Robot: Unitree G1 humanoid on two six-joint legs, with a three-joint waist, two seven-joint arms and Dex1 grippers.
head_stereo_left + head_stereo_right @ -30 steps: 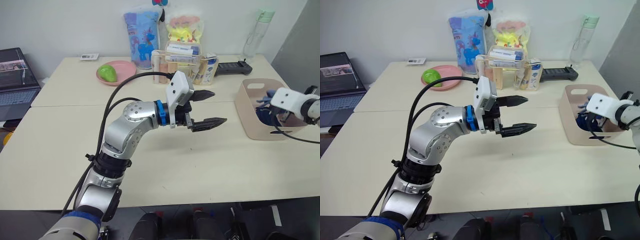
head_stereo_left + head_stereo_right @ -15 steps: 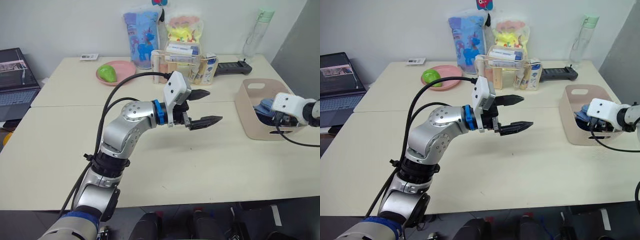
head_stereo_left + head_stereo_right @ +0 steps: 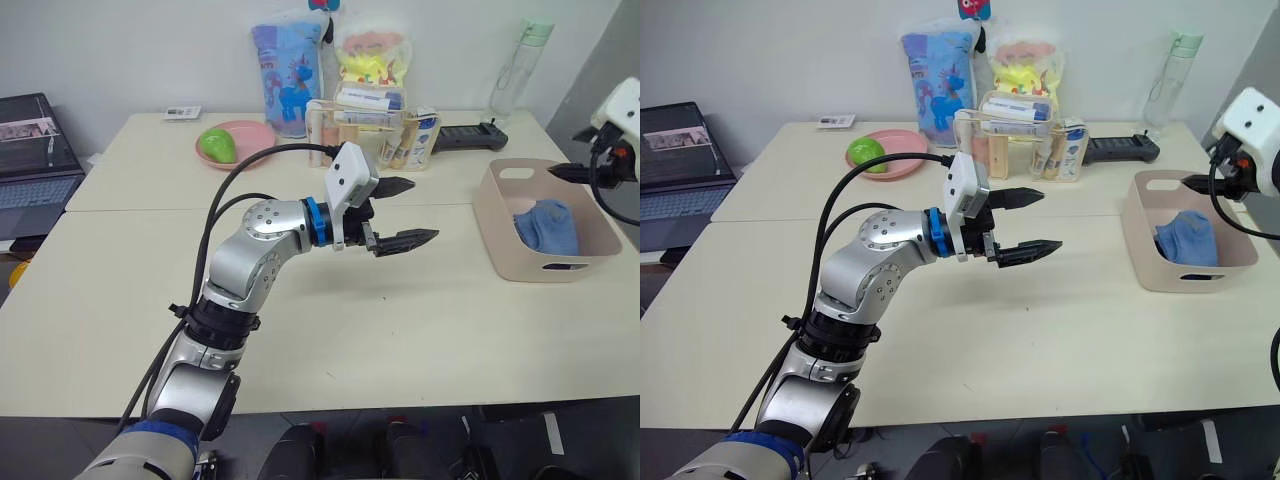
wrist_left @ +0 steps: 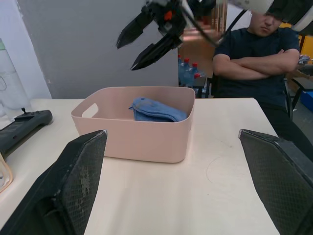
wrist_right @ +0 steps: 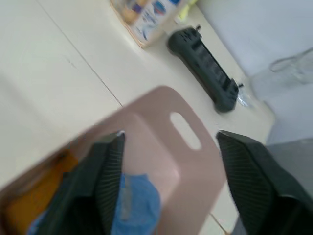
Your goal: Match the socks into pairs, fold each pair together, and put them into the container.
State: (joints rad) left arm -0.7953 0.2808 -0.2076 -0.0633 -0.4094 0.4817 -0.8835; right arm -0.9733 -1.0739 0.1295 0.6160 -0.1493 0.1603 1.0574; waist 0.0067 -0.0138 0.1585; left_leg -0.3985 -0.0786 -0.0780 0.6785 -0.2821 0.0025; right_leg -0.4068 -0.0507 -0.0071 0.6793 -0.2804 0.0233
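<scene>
The container (image 3: pixel 503 232), a pale pink basin, stands at the table's right side. A folded light blue sock (image 3: pixel 548 226) lies inside it, and the sock (image 4: pixel 157 109) also shows in the left wrist view. In the right wrist view a mustard yellow patch (image 5: pixel 28 214) lies beside the blue sock (image 5: pixel 138 211) in the basin. My right gripper (image 4: pixel 128 55) hangs open and empty above the basin's far rim, clear of it. My left gripper (image 3: pixel 422 210) is open and empty, held above the table's middle, well left of the container.
Along the table's back stand a round pink plate (image 3: pixel 250 135) with a green object, two snack bags, a wooden rack (image 3: pixel 365 125) of boxes, a black controller (image 3: pixel 468 135) and a bottle (image 3: pixel 508 70). A laptop (image 3: pixel 30 165) sits far left. A person (image 4: pixel 254 54) sits beyond the right end.
My right gripper has risen out of the container to above its far rim, leaving the light blue sock inside. The left arm has barely moved.
</scene>
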